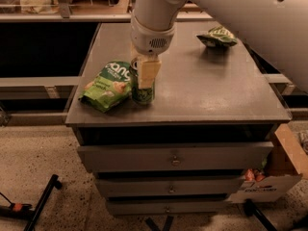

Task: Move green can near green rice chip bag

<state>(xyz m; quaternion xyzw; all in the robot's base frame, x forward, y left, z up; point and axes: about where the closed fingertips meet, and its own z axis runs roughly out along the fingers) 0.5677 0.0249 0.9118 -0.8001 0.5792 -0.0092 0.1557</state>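
Left of the green can [143, 95], low on the floor, you have a black stand leg [41, 203] lying at a slant. Nearer the can, on the grey cabinet top [207, 85], the green rice chip bag [107, 84] lies flat with its lettered face up; its right edge is just beside the can, touching or very nearly so. The green can itself stands upright near the front edge of the top, left of centre.

Your gripper [140, 76] comes down onto the can from above on the white arm [153, 13]. It is opening around the can: one pale finger [148, 71] lies flat against the can's front and covers its upper half. Only the can's lower body and part of its silver rim show.

Right of the can and well apart from it, towards the back corner, sits a smaller dark green snack bag [217, 36]. Further right and below, beside the cabinet's drawers [173, 158], stands an open cardboard box [269, 177].
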